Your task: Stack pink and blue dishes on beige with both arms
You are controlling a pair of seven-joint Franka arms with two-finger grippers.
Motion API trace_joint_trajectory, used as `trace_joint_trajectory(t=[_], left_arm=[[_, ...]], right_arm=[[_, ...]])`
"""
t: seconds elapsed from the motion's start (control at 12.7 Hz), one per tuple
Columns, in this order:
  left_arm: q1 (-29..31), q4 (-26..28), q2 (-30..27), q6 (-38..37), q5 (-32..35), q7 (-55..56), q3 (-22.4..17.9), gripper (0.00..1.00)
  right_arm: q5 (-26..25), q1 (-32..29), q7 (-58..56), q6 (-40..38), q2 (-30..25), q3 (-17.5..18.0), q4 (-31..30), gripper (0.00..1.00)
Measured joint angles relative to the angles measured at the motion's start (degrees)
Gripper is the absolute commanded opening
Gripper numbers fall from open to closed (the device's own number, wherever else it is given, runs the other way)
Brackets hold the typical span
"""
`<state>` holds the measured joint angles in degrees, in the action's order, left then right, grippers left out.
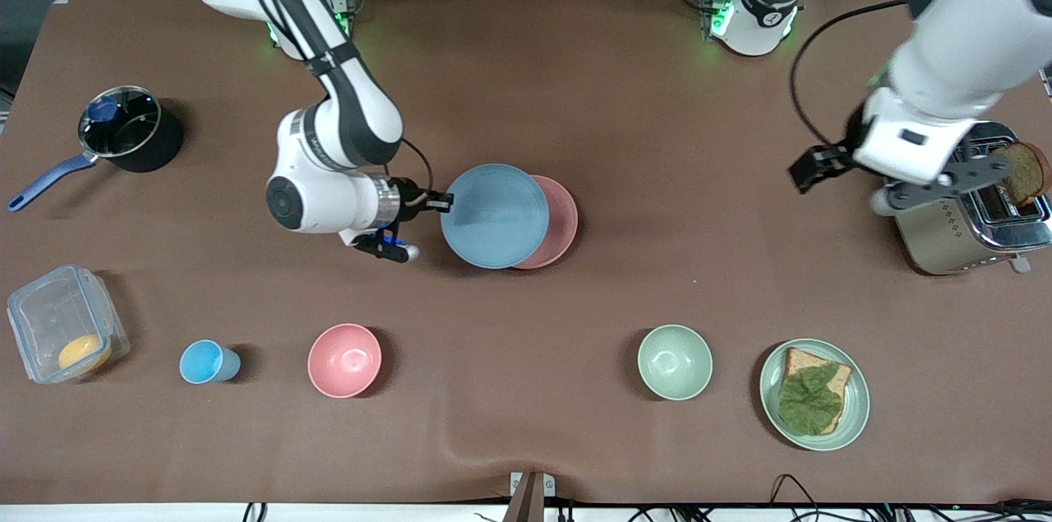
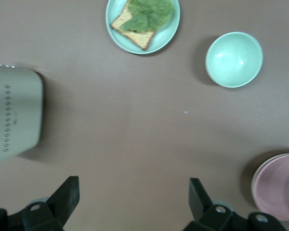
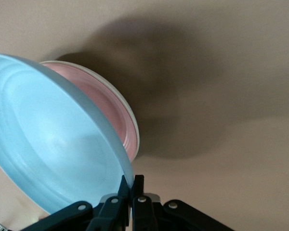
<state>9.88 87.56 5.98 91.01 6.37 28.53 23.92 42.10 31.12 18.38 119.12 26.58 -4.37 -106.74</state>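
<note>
Right gripper (image 1: pixel 444 201) at the rim of the blue plate (image 1: pixel 494 215), on the edge toward the right arm's end of the counter (image 1: pixel 625 119). Fingers clenched on that rim; the right wrist view shows the two pads pinched together with the rim between them. Blue plate is tilted and held over the pink plate (image 1: pixel 561 219), offset toward the right arm's end, so only a crescent of pink shows past it.

Pink plate sits on the beige plate (image 3: pixel 133 126), of which only a thin pale rim shows under the pink in the right wrist view. In the front view the beige plate is hidden.

Left gripper (image 2: pixel 132 195) hangs over the toaster (image 1: pixel 970 214) at the left arm's end of the counter, well apart from the stack. Fingers spread, nothing between them. This arm is moving.

Progress, judged: pink on beige is done. Blue is over the stack but not yet laid flat or let go. Left to do: centre the blue over the pink, lower it level, release.

Risk: the offset, tilted blue plate could slide off the pink rim on release.
</note>
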Motion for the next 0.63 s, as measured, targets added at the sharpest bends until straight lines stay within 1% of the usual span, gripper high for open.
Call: trace_joint_trajectory(t=[0.08, 0.24, 0.39, 0.63], left_arm=[[-1.4, 0.0, -0.8, -0.4, -0.7, -2.5, -3.1, 1.0], [-4.0, -0.1, -2.2, -0.8, -1.8, -6.6, -7.9, 1.0], [-7.0, -0.1, -3.4, -1.3, -2.3, -8.3, -12.7, 1.0], [-8.6, -0.1, -4.3, -2.1, -2.4, -9.7, -15.8, 1.0]], right_arm=[[1.6, 0.9, 0.1, 2.0, 0.6, 0.0, -0.6, 0.0], [4.2, 3.1, 0.1, 5.7, 2.0, 0.0, -1.4, 0.0], [5.0, 5.0, 0.1, 8.6, 3.3, 0.0, -2.0, 0.0], [5.1, 6.1, 1.1, 9.7, 4.0, -0.1, -2.5, 0.0]])
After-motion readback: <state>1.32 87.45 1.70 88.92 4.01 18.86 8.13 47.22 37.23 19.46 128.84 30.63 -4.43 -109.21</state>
